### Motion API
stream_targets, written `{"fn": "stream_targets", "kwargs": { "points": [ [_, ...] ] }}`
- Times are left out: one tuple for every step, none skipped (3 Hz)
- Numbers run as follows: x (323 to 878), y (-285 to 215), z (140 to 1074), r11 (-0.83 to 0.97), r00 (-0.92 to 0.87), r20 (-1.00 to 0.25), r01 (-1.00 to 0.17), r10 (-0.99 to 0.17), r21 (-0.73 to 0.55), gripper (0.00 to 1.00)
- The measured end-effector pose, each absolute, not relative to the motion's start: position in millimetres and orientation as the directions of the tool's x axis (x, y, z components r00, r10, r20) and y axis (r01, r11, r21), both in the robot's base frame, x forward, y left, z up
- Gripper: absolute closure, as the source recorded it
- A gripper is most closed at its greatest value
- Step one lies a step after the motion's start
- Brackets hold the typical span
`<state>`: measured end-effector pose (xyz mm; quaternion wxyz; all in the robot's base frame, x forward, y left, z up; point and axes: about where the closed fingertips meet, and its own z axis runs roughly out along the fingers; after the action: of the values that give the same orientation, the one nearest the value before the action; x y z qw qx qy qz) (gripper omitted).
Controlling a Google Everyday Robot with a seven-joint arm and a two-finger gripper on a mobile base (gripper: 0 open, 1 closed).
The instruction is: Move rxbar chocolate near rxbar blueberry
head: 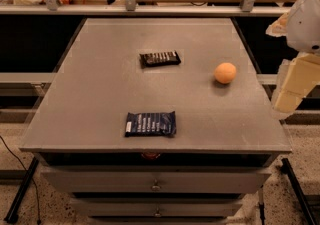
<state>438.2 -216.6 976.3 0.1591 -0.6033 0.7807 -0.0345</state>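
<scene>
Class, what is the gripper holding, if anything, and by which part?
Nothing: the gripper hangs beside the table's right edge; rxbar chocolate, rxbar blueberry and orange lie untouched.

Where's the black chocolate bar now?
In the camera view, the flat black snack-bar wrapper lies far-middle on the grey table, beyond the navy-blue wrapper, left of the orange ball; the hand hangs off its right edge.

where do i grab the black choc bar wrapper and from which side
Probably the middle of the flat black rectangular snack-bar wrapper, pinched across its narrow width, coming from straight above: it lies flat on the grey table with its long side running left to right. The gripper hangs off the table's right edge, beyond the orange ball.
</scene>
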Motion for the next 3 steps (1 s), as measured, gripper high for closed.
{"fn": "stream_targets", "kwargs": {
  "points": [
    [438.2,-216.6,976.3,0.270,-0.221,-0.207,-0.931,-0.953,-0.246,0.00],
    [449.5,-215.4,977.8,0.250,-0.203,-0.198,-0.934,-0.959,-0.255,0.00],
    [473.8,-211.9,977.6,0.206,-0.164,-0.175,-0.942,-0.971,-0.264,0.00]
  ]
}}
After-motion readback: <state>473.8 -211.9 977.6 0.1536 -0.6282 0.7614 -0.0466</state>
